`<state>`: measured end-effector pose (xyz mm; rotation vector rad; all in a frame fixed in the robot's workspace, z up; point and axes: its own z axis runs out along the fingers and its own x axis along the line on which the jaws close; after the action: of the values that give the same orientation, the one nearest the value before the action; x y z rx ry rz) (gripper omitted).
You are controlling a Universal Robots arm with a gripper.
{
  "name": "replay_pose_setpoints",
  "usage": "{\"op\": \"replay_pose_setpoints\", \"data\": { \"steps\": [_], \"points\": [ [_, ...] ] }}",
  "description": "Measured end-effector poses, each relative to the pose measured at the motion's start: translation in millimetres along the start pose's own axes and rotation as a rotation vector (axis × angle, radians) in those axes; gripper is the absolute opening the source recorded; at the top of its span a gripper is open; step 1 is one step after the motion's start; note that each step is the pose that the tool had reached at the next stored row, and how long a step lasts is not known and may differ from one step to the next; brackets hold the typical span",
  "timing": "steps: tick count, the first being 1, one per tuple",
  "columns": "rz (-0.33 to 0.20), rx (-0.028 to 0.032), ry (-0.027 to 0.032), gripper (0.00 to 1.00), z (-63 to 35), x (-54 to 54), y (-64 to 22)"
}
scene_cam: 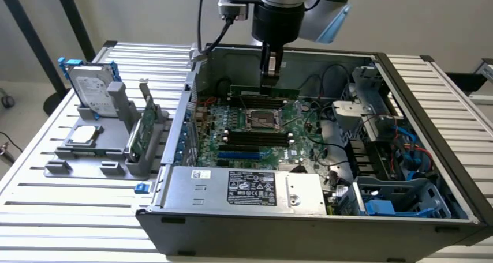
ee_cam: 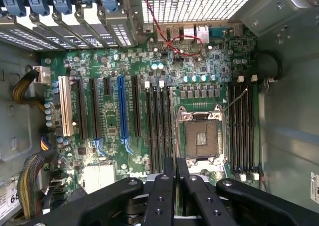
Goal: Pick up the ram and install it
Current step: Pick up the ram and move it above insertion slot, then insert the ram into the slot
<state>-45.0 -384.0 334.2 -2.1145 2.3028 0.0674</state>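
Exterior view overlooks open case (scene_cam: pixel 308 220); wrist view close above motherboard (ee_cam: pixel 112 128)

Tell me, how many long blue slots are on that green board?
1: the long blue slot lies between black slots, some way from the white slot; the black tool may hide more.

Motherboard (ee_cam: pixel 114 131) is showing no readable logo. Corner sticker (ee_cam: pixel 11 198) is showing "68". Power supply label (scene_cam: pixel 252 188) isn't reading legibly.
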Motion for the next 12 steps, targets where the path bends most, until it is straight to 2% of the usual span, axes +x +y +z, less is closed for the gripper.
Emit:
{"op": "replay_pose_setpoints", "data": {
  "steps": [12],
  "points": [
    [0.000,0.0000,0.0001,0.13,0.4,0.0,0.1]
  ]
}}
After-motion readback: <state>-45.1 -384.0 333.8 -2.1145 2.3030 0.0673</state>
